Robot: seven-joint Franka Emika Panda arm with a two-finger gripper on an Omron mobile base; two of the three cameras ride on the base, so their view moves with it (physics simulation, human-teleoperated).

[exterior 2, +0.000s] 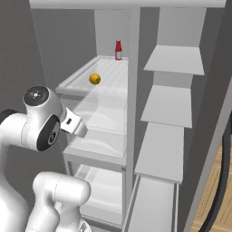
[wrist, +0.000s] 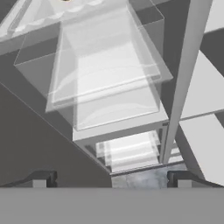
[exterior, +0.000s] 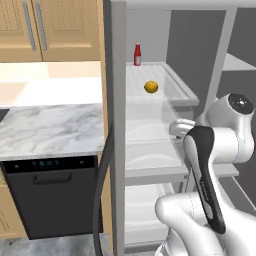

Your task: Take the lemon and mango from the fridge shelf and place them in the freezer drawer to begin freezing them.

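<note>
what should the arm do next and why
Probably raise the open end effector toward the lemon: it holds nothing and points at the clear bins below, while the lemon sits untouched on the fridge shelf, in front of the red bottle.

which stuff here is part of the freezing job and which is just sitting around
Job: lemon, on the ribbed fridge shelf; gripper, jaws apart with nothing between them.
Just there: red bottle at the shelf's back, clear bins, dishwasher, marble counter.

One lemon [exterior: 151, 87]; one red bottle [exterior: 137, 54]; two clear bins [wrist: 109, 74].
</note>
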